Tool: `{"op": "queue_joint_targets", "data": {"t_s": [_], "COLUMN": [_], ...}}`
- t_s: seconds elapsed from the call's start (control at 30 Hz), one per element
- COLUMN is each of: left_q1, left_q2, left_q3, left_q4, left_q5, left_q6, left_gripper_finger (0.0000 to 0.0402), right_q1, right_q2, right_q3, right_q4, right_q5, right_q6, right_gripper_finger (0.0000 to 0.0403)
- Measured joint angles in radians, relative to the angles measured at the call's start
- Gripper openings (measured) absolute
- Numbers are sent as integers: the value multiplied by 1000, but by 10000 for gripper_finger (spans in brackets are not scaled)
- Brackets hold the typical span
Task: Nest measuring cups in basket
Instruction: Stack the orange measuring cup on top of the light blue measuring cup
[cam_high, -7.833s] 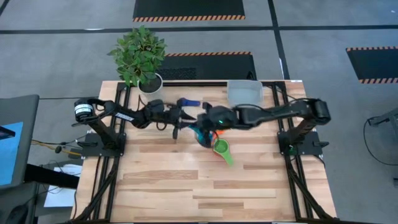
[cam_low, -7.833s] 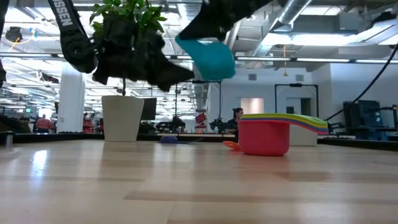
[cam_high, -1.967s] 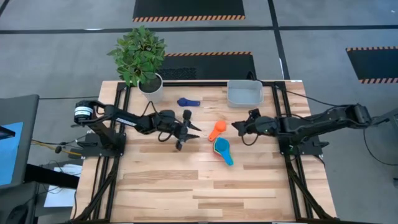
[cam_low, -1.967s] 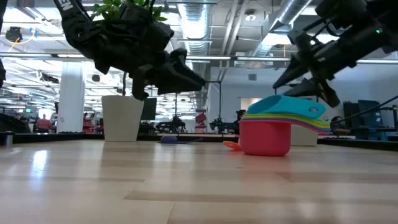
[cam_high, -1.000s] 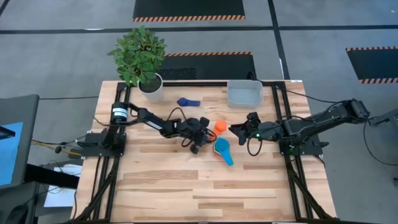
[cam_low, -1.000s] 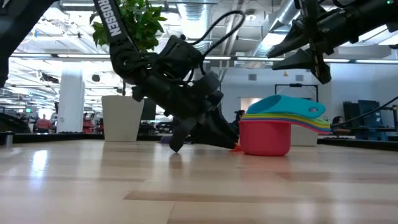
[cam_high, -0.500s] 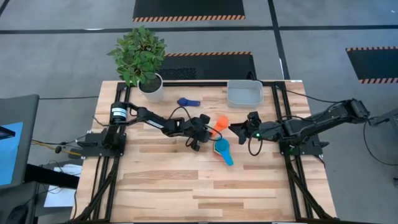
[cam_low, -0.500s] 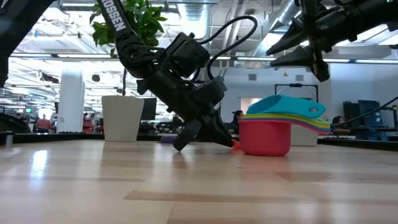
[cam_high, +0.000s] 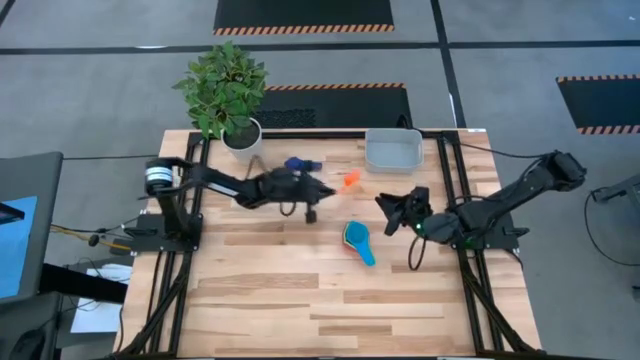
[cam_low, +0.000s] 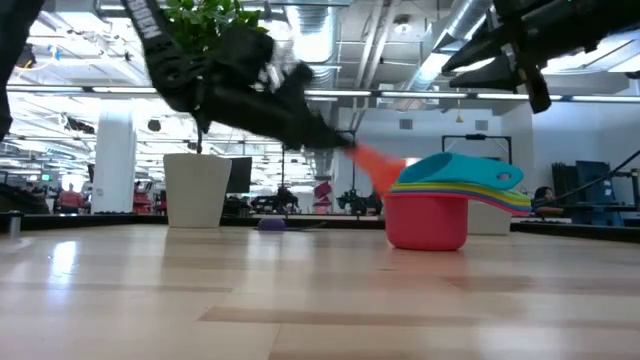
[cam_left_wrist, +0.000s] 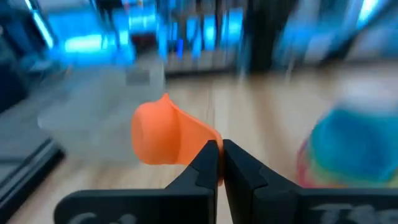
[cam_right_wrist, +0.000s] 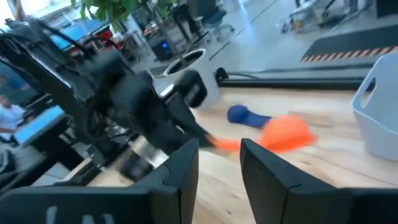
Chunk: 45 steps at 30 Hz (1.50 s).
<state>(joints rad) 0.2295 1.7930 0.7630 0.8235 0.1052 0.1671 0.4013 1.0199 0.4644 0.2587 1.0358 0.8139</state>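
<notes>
**nesting nearly complete on the table; basket still unfilled**

the left gripper (cam_high: 326, 190) holds the orange cup (cam_high: 350, 180) by its short handle, jaws closed tight on it, and carries it clear of the wood above the middle of the table, toward the far side. in the left wrist view the orange cup (cam_left_wrist: 166, 134) juts forward from the pinched fingertips (cam_left_wrist: 208, 163), bowl outward. the low view shows the cup raised beside the upper rim of the stack.

the nested stack (cam_high: 356, 238) stands just right of the table's centre, nearer than the lifted cup. from the side it shows a red cup (cam_low: 426, 220) at the bottom, with yellow, green and light blue rims layered inside it and the handles fanned to the right. a dark blue cup (cam_high: 302, 164) lies alone on the far side of the table, near the white plant pot (cam_high: 242, 134).

the basket (cam_high: 392, 150) sits at the far right of the table and appears to hold nothing. the right gripper (cam_high: 392, 206) hovers to the right of the stack, jaws narrowly apart and gripping nothing, as the right wrist view confirms.

judged from this: several cups are nested; the orange is in transit; the dark blue remains to be collected. whether any other cup is hidden inside the stack cannot be told. no cup is in the basket yet.
</notes>
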Motion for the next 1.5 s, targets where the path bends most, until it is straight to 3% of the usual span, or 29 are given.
{"op": "queue_joint_targets", "data": {"t_s": [0.1,0.27,0.33,0.43,0.6,1.03,1.2,1.4,1.5], "left_q1": [37,73,71,41,-26,-99,-102,-101,-101], "left_q2": [-56,-87,-114,-119,-118,-119,-120,-120,-123], "left_q3": [-116,-253,-258,-240,-192,-130,-130,-131,-131], "left_q4": [315,749,722,744,741,740,737,631,597], "left_q5": [72,64,52,67,81,80,101,115,125], "left_q6": [-169,-400,-450,-482,-486,-484,-464,-464,-456], "left_gripper_finger": [0,0,0,0,0,0,0,0,0], "right_q1": [13,-9,-33,-96,-196,-231,-218,-216,-202], "right_q2": [74,253,329,425,530,664,666,666,658], "right_q3": [1,0,0,20,88,235,245,244,244], "right_q4": [125,475,659,883,1041,1273,1284,1254,1225], "right_q5": [16,11,-20,-158,-394,-407,-408,-429,-425], "right_q6": [-11,-101,-201,-291,-308,-458,-509,-534,-555], "right_gripper_finger": [158,186,198,210,214,196,155,24,16]}}
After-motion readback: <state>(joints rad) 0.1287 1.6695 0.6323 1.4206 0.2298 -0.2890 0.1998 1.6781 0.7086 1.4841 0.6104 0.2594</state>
